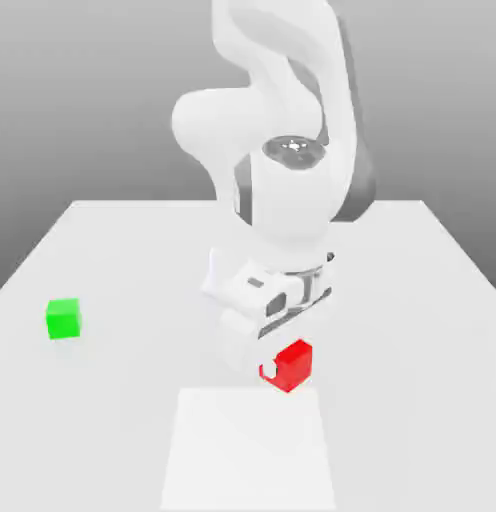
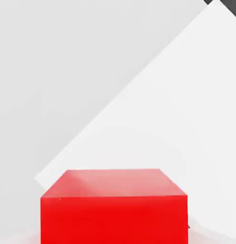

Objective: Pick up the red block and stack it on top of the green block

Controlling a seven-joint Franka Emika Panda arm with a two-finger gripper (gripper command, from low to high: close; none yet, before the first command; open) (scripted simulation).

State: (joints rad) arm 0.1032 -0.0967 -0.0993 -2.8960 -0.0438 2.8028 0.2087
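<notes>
The red block (image 1: pixel 292 364) is held in the air near the table's front, just above a white patch, and my gripper (image 1: pixel 280 372) is lowered over it from above. One white finger (image 1: pixel 268 373) presses on the block's side that faces the exterior view's left; the other is hidden behind the block. The gripper looks shut on the block. In the hand view the red block (image 2: pixel 114 205) is very close, with its top face and one side showing. The green block (image 1: pixel 64 319) stands alone far off toward the exterior view's left, apart from the arm.
A brighter white rectangular patch (image 1: pixel 247 450) lies on the pale table (image 1: pixel 412 300) right in front of the red block. The arm's white body (image 1: pixel 282 150) rises behind the gripper.
</notes>
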